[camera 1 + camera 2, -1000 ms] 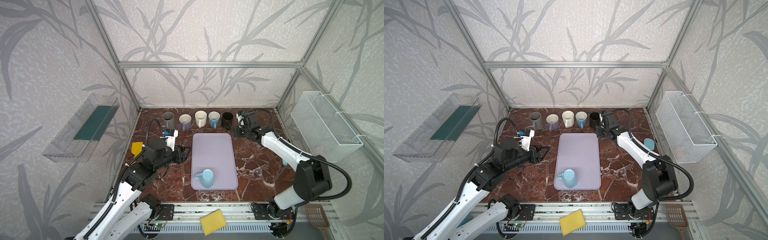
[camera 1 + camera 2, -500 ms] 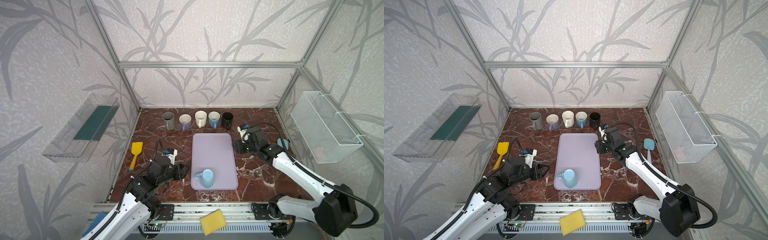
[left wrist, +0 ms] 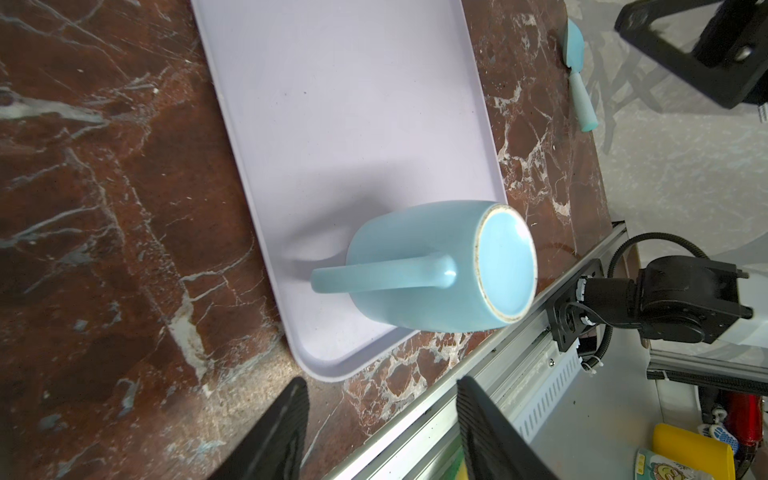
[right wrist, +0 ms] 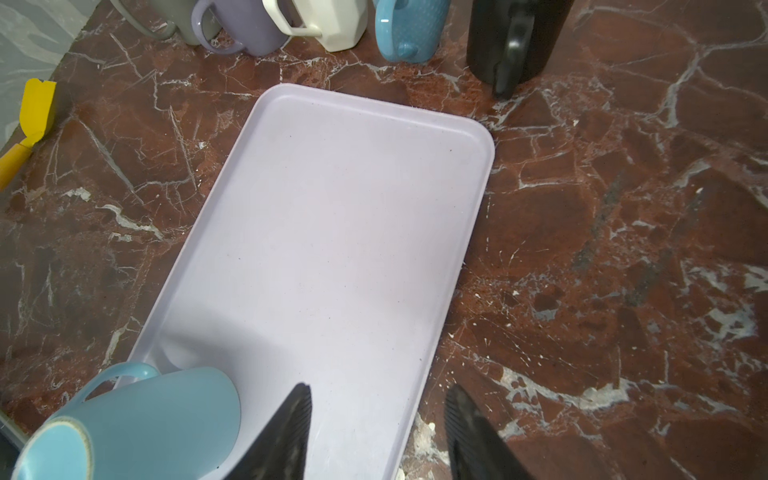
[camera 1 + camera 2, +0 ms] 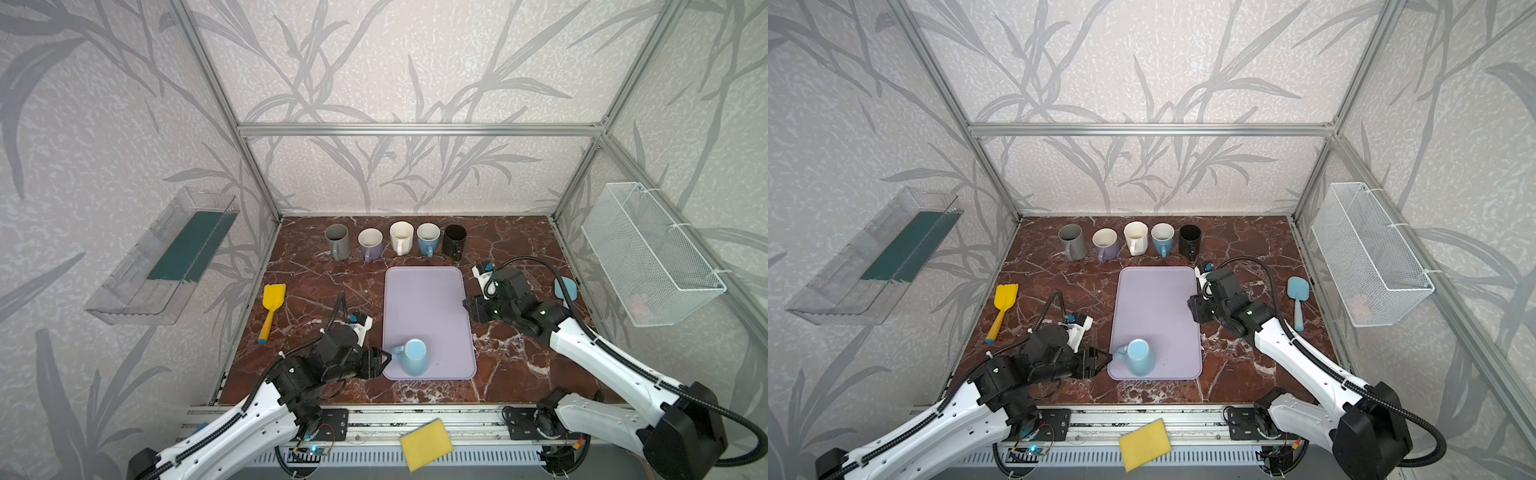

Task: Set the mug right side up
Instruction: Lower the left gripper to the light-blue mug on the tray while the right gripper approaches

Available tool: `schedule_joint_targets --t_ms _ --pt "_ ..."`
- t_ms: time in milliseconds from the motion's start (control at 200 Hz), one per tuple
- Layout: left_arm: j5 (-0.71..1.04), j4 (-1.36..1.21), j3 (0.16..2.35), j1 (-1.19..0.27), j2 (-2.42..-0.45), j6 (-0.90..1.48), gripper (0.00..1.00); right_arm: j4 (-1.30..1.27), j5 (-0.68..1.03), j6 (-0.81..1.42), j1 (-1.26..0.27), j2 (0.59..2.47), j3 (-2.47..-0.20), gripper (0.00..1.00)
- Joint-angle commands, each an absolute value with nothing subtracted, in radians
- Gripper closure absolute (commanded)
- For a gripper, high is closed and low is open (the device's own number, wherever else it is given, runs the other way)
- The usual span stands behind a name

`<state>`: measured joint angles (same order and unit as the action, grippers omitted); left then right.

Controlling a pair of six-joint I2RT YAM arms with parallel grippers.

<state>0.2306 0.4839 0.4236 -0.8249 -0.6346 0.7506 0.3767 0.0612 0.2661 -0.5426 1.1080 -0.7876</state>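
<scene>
Plainly, the light blue mug (image 5: 413, 358) stood upside down, base up, on the lavender tray (image 5: 424, 303). In both top views it sat near the tray's lower left corner, just below the middle of the frame. Its handle (image 5: 396, 351) pointed toward frame left, straight at the left gripper (image 5: 381, 362). That gripper sat low at the tray's edge, jaws moderately apart, and the left wrist view showed the gap between them empty. The right gripper (image 5: 468, 308) hovered at the tray's right rim, right of centre. Its jaws were likewise parted and empty, and it was well apart from the mug.

The main risk, as I judged it, lay in the approach. Fingertips so near the handle could nudge it before closing, and that would spin or slide the mug on the smooth tray toward the lower rim and the front rail (image 5: 457, 419). A pinch on the thin handle alone could let the glazed mug swing or slip during the flip. The jaw gap might also prove too narrow for the body, so a body grasp could topple the mug instead. Any dragging could shift the light tray as well.
</scene>
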Motion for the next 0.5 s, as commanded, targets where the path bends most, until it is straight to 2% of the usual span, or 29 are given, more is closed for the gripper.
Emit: schedule_joint_targets --t_ms 0,495 --pt "0.206 0.439 0.449 -0.858 -0.688 0.724 0.40 0.380 0.106 0.279 -0.551 1.087 -0.773 0.47" --pt "0.092 0.445 0.527 -0.869 -0.825 0.612 0.41 0.381 0.204 0.254 -0.666 1.077 -0.759 0.48"
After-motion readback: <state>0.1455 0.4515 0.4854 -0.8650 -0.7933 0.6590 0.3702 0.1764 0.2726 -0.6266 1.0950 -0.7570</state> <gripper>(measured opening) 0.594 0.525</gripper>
